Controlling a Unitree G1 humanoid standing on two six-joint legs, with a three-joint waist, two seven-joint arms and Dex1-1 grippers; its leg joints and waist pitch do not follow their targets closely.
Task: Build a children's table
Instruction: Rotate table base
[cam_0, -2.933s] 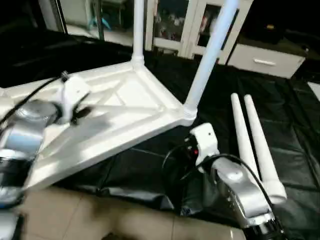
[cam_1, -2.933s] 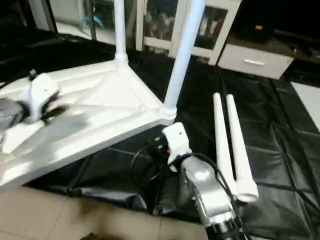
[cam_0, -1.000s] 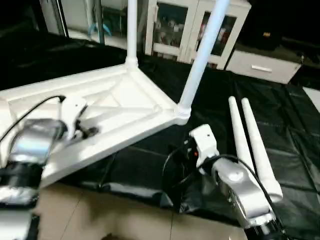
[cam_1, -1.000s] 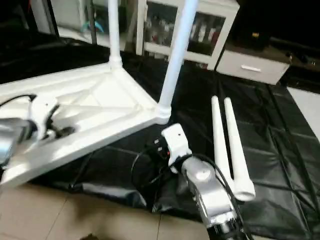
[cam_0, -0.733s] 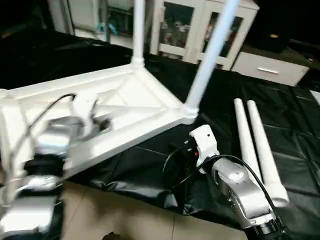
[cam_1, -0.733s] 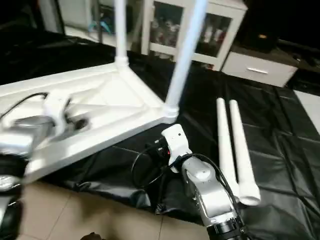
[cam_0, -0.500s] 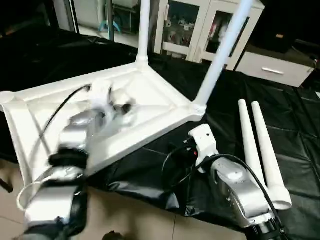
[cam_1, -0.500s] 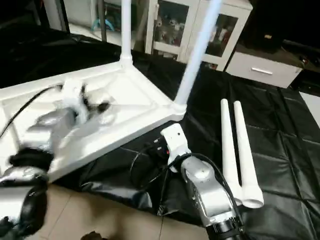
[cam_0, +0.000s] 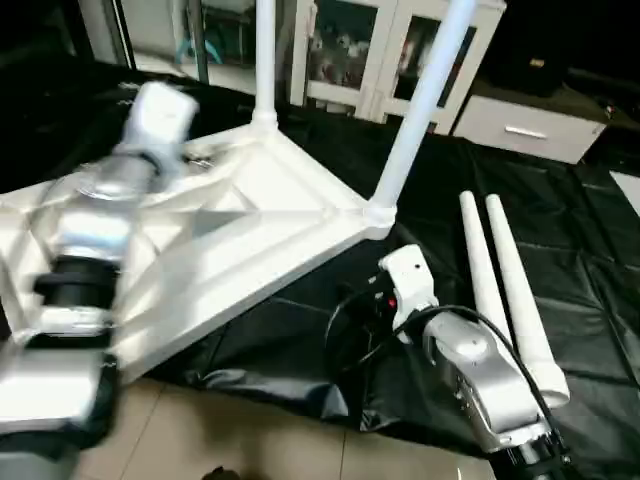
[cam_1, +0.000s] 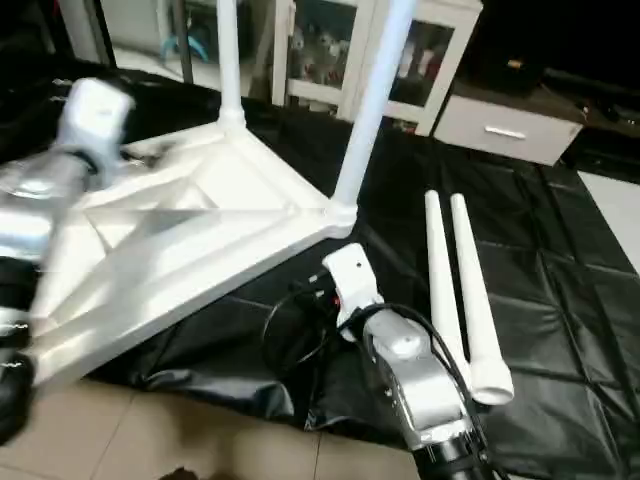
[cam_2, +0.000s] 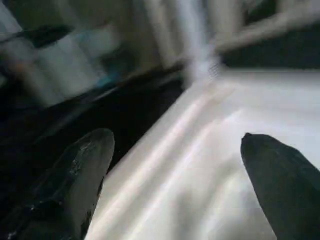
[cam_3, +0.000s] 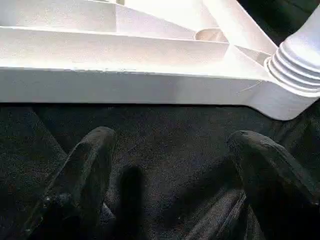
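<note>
jaws: both pairs apart, empty | tabletop (cam_0: 250, 215) upside down, two legs (cam_0: 425, 95) socketed | two loose legs (cam_0: 505, 290) beside

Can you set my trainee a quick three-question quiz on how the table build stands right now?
1. How many long white tubular legs stand fitted in the white plastic square tabletop, and how many loose white legs lie on the black cover?
2. True or false: the right pincer is closed on a loose leg.
3. Over what does the left pincer hang? A) the tabletop's ribbed underside B) the loose legs C) the bare floor

Key:
1. Two fitted, two loose.
2. False: it is open, holding nothing, above the black cover beside the tabletop's corner socket.
3. A.
</note>
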